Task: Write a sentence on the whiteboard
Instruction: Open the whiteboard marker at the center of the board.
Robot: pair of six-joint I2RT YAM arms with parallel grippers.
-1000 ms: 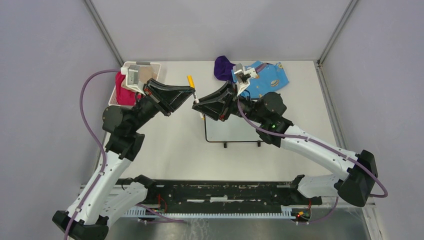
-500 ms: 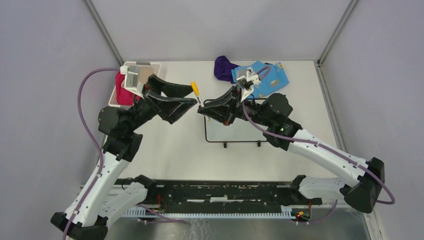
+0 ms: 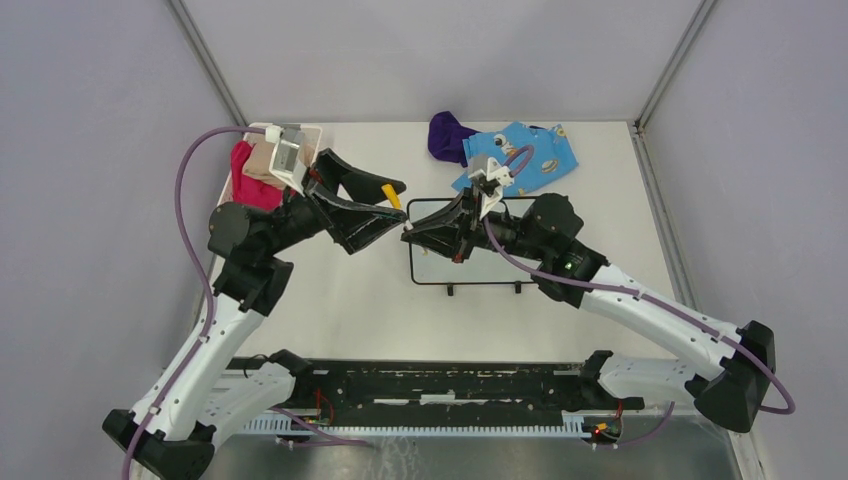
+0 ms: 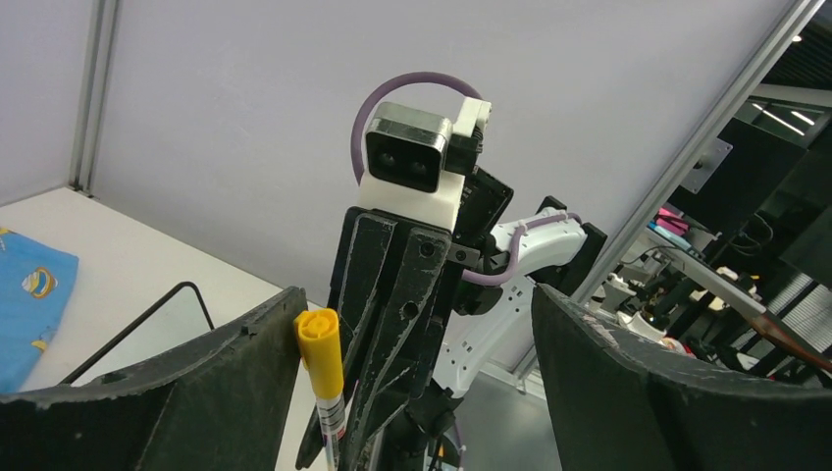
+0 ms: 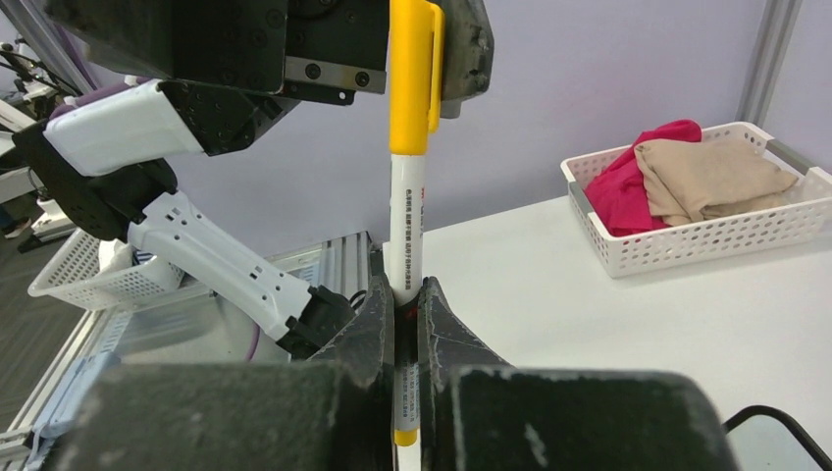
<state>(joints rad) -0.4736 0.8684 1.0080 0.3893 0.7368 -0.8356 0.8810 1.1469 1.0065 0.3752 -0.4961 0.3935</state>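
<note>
Top external: yellow-capped white marker [image 3: 392, 192] clamped tight between right fingers [image 3: 408, 228], left fingers [image 3: 397, 199] spread wide, empty; small black-framed whiteboard [image 3: 480, 265] on bench [image 3: 340, 290], apparently blank, writing yet to start.

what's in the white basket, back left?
The white basket holds a red cloth and a folded beige cloth next to it. Anything beneath them is covered.
</note>
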